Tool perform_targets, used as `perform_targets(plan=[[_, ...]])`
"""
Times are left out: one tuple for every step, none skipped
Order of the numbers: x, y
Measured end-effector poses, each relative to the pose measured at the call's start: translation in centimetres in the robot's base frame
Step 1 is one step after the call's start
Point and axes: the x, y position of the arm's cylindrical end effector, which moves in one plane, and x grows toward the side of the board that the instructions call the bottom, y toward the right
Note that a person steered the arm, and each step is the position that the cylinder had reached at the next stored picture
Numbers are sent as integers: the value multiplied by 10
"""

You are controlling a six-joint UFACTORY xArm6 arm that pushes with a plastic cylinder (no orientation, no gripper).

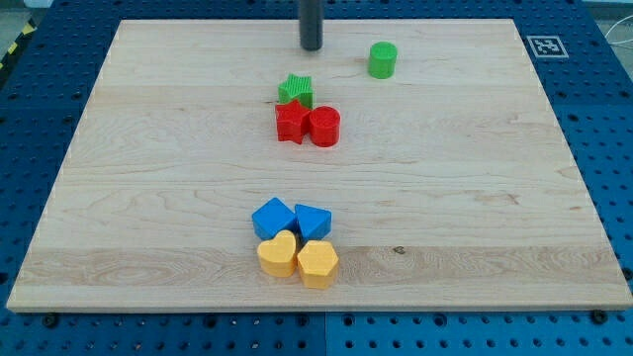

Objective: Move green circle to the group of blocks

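Task is barely started, as we judge it: the green circle (pixel 383 59) sits alone near the top edge of the tabletop (pixel 148 148), right of centre, touching nothing. Our tip (pixel 312 46) stands near the top edge too, about mid-width, to the view's left of the green circle and apart from it, no contact visible. There are no fingers on this rig, just the dark rod, so there is no open or closed state to report and nothing is gripped. Nearest group is just below the tip toward the tabletop centre: green star (pixel 296 91) touching the red star (pixel 291 123), with the red circle (pixel 324 127) pressed against that one's right side. A second group lies near the bottom edge, mid-width: blue cube (pixel 272 218), blue triangle-ish block (pixel 314 221), yellow heart (pixel 277 254) and yellow hexagon-ish block (pixel 317 263), all packed together. Which group the task means we cannot tell for sure; the red and green cluster is much nearer. Left to do, by our read: get the tip round to the far side of the green circle, toward the top right corner, then push it down and left until it meets the cluster. The tip is on the wrong side for that now. Nothing of the push shows as done.
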Motion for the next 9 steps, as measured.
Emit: perform_targets(plan=[[-2, 74], [9, 122], [34, 111], [46, 85], [53, 70], [55, 59], [55, 49], [55, 47], [66, 47]])
